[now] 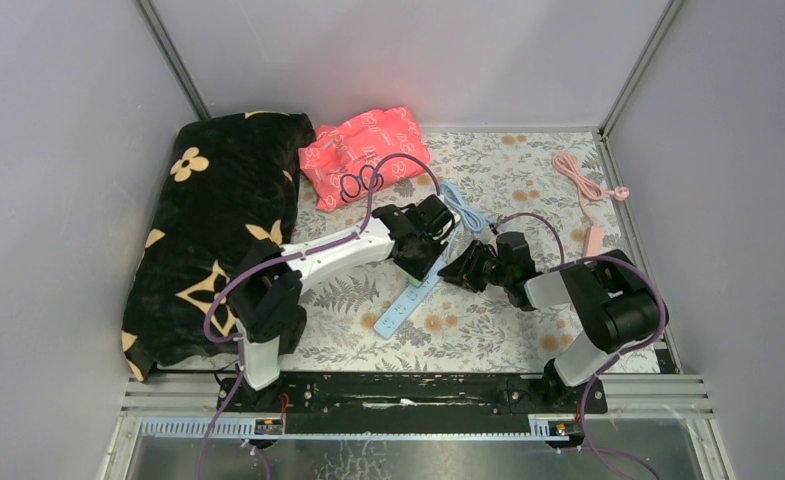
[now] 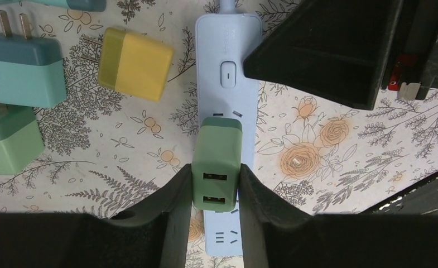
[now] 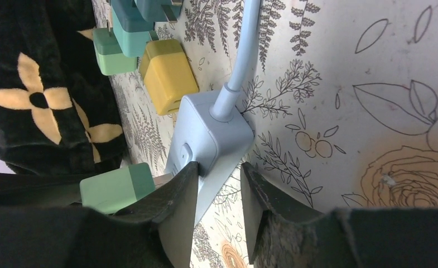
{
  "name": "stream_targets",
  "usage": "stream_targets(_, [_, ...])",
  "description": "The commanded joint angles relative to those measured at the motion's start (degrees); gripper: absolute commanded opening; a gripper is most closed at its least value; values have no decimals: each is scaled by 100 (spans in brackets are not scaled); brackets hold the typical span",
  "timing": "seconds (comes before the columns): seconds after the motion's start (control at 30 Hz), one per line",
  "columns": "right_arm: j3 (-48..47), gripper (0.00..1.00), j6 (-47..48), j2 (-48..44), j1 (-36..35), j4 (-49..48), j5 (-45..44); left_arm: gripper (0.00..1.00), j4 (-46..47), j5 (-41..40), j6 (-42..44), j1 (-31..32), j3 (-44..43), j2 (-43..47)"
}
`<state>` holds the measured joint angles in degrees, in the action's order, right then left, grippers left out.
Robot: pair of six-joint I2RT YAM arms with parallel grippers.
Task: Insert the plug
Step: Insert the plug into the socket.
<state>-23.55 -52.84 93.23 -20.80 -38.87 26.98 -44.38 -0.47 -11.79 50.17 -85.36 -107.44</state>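
Observation:
My left gripper [image 2: 215,180] is shut on the green plug [image 2: 216,162], gripping its two sides, with its USB ports facing the camera. The plug stands over the light blue power strip [image 2: 227,61], just below the strip's switch, prongs toward a socket. In the right wrist view a sliver of metal shows between the green plug [image 3: 116,187] and the strip [image 3: 211,134]. My right gripper [image 3: 219,173] straddles the strip's cable end. One finger touches the strip; the other stands a little apart. From above, the left gripper [image 1: 423,240] and right gripper [image 1: 465,268] meet at the strip [image 1: 406,305].
A yellow plug [image 2: 135,64], a teal plug [image 2: 24,70] and a pale green plug [image 2: 7,139] lie left of the strip. A black flowered blanket [image 1: 218,220] fills the left side. A red bag [image 1: 363,150] is at the back and a pink cable [image 1: 583,185] at the right.

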Motion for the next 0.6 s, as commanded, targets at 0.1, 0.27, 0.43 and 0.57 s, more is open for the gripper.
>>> stream_targets(0.1, [59,38,16,178,-38,6,-116,0,-56,-189,107,28,-249,-107])
stream_targets(0.27, [52,37,83,357,-43,127,-188,0,-159,-305,99,24,-361,-201])
stream_targets(0.43, [18,37,124,447,-47,170,-187,0,-159,-235,85,27,-389,-246])
stream_targets(0.57, [-1,37,141,476,-42,202,-184,0,-202,-179,64,33,-389,-261])
